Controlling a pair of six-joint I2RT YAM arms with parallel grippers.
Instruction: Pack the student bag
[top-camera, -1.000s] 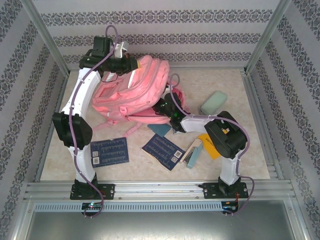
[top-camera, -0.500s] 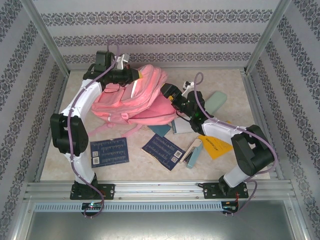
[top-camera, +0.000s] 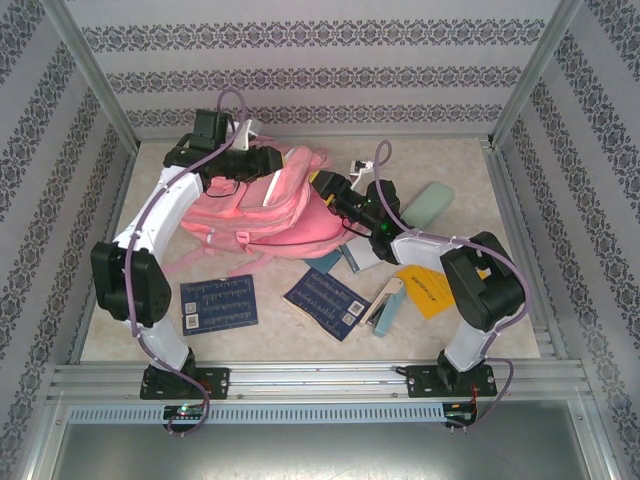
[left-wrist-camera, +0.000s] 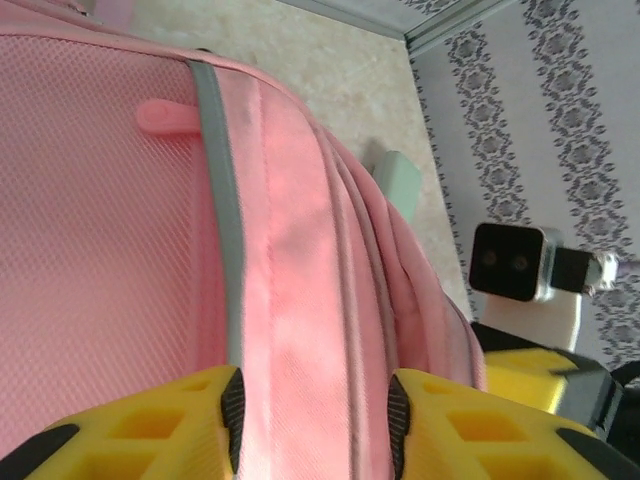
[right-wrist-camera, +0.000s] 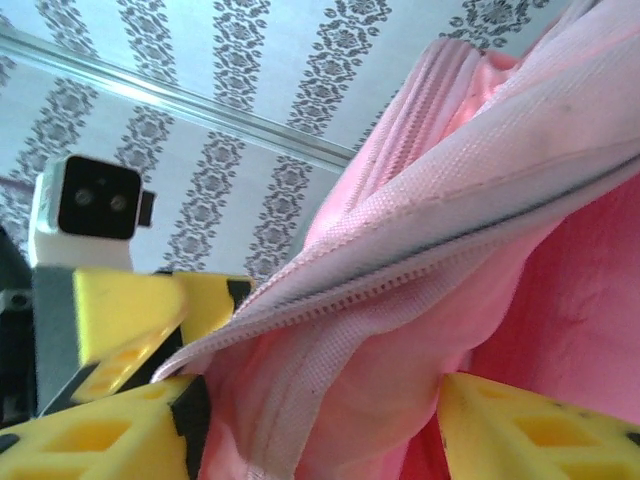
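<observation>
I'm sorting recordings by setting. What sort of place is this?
Probably a lab robot test cell rather than a real room: silver aluminium frame posts and grey damask-patterned wall panels box in a small beige marbled tabletop.

student bag (left-wrist-camera: 100, 250) matt woven cloth, jaws prob. moulded plastic

Left arm (top-camera: 160, 203) and right arm (top-camera: 422, 243) extended forward, left fingers (left-wrist-camera: 150, 425), right fingers (right-wrist-camera: 100, 440) close, facing.
</observation>
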